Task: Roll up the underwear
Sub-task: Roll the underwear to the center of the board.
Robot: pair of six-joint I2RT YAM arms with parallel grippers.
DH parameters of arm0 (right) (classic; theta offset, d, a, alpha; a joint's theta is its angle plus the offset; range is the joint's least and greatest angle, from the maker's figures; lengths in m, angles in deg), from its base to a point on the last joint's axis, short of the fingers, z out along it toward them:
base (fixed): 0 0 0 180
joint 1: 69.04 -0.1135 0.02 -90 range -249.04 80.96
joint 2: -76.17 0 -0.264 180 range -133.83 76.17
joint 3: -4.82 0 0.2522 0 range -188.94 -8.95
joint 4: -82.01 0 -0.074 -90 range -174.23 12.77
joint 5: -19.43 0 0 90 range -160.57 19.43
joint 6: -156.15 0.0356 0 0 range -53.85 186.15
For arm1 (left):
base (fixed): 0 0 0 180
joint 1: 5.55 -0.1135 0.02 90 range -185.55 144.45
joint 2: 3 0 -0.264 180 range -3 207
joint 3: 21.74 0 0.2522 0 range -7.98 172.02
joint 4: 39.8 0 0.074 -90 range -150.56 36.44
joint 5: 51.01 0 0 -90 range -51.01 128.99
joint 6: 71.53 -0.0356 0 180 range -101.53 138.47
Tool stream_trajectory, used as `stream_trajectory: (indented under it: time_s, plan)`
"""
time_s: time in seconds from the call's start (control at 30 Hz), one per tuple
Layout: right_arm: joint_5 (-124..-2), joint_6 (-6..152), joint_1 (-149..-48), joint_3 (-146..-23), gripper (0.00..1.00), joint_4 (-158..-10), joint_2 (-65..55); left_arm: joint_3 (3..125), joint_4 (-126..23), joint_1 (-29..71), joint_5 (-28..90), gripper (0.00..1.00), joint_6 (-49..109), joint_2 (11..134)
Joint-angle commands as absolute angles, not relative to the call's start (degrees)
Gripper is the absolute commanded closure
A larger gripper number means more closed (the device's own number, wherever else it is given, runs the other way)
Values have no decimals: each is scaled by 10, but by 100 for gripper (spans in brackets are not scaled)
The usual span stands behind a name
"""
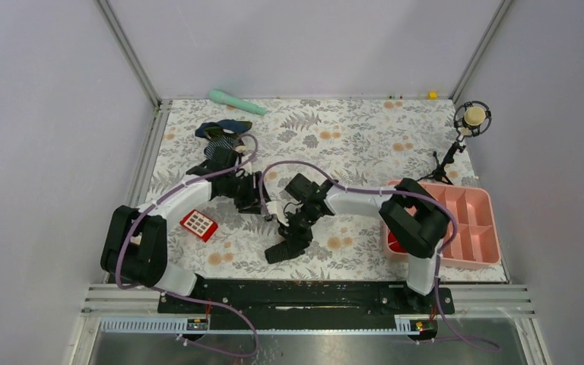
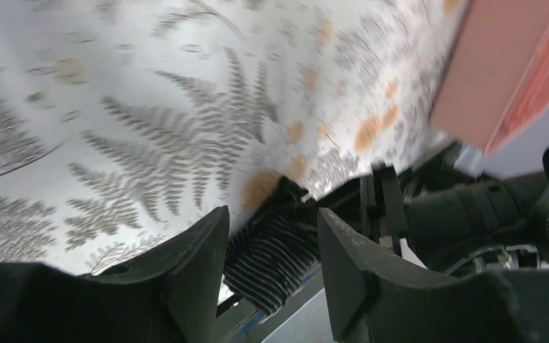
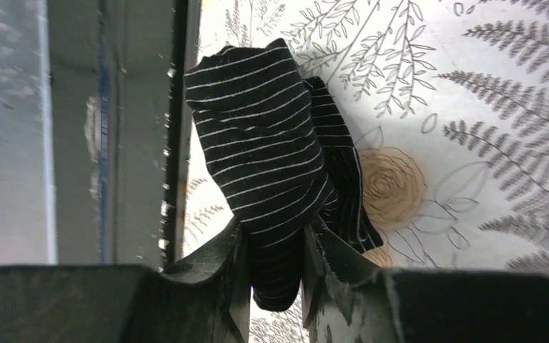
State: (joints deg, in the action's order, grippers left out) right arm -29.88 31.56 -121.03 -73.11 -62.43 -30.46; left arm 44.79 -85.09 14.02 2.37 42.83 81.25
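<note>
Right gripper point(image 3: 275, 234): jaws clamped on the underwear point(image 3: 257, 128), with one finger on each side of the fabric. The underwear is a dark bundle with fine white stripes, partly rolled. It lies on the floral table cover point(image 1: 365, 144) in the near centre of the table, close to the dark rail at the table's near edge. In the top view the bundle point(image 1: 285, 247) sits just below the right gripper point(image 1: 298, 226).

Left gripper point(image 2: 271, 218): jaws apart, nothing between the fingers. It is positioned above the cover, and the striped fabric point(image 2: 271, 250) shows through the gap beyond the fingertips. In the top view the left gripper point(image 1: 265, 204) is just above the right gripper, slightly to its left.

Other items:
- Red keypad point(image 1: 199, 224): left of the underwear, beside the left arm
- Navy striped garment point(image 1: 219, 133): far left, well apart from the underwear
- Pink tray point(image 1: 477, 262): right side of the table
</note>
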Motion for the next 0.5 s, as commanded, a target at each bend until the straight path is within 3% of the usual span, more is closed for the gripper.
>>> stream_trajectory:
  time_s: [0.0, 0.13, 0.27, 0.47]
  plan:
    - [-292, 483, -1161, -751, 100, -558, -410, 387, -859, 132, 70, 51, 552, 746]
    - [-288, 533, -1130, -750, 100, -579, -440, 355, -886, 126, 86, 50, 560, 685]
    - [-283, 591, -1112, -739, 100, -608, -457, 274, -827, 127, 4, 47, 595, 640]
    - [-256, 656, -1106, -739, 100, -642, -485, 192, -724, 145, 24, 34, 602, 604]
